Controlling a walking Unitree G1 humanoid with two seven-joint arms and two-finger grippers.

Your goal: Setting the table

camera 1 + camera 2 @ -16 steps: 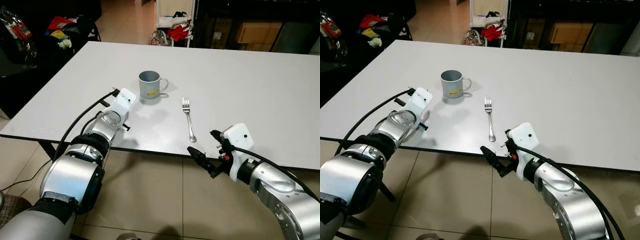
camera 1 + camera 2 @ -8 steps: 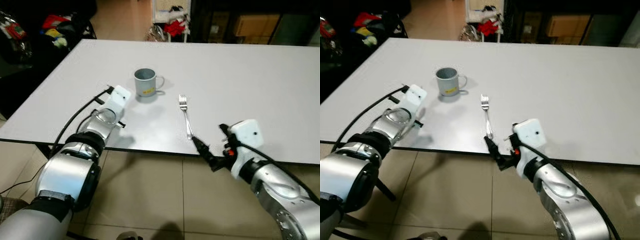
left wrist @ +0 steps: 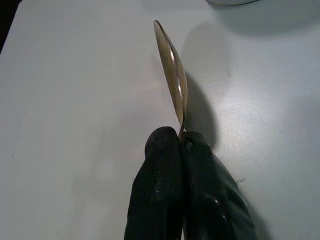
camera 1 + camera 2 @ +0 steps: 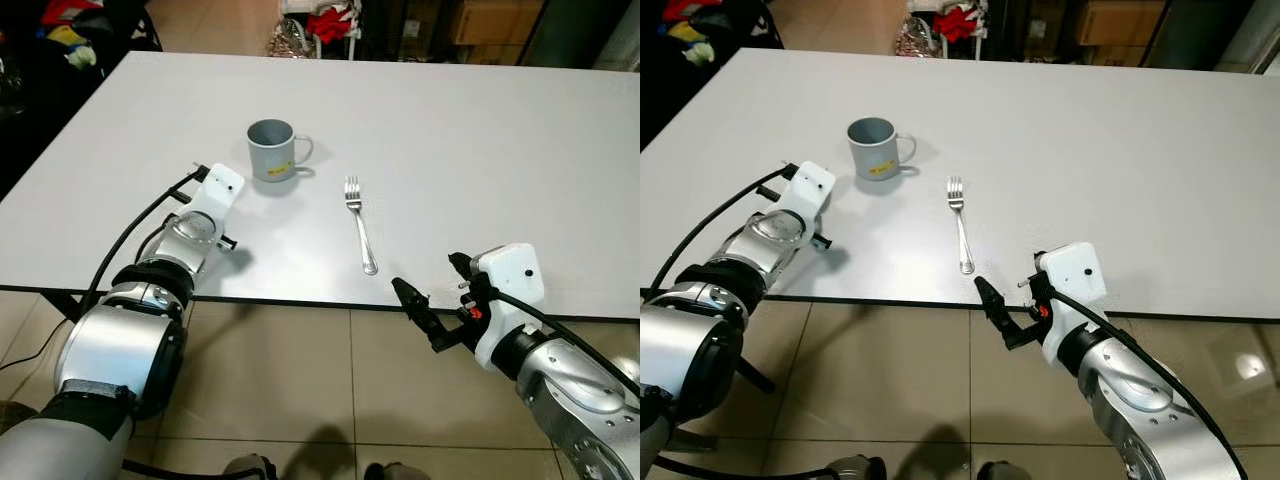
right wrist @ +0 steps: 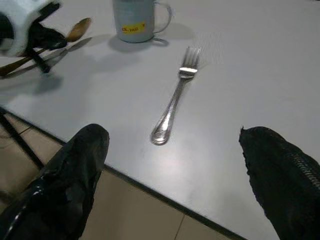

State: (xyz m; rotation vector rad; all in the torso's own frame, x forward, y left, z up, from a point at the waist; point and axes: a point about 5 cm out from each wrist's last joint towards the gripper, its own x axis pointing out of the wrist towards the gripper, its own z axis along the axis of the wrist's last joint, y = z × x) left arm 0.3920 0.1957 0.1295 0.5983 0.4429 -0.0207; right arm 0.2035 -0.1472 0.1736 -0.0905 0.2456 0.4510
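While I lean over the white surface (image 4: 480, 150):
Left tool (image 3: 181, 145): my fingers pinched together on a spoon (image 3: 172, 75), held low over the surface near the mug.
Right tool (image 5: 170, 165): my fingers spread apart, off the near edge, just short of the fork.
Fork (image 4: 359, 224): flat, beside the mug.
Mug (image 4: 272, 150): grey, upright.

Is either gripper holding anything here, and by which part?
The left gripper pinches a spoon by its handle, just behind the bowl. The right gripper is open, holding nothing.
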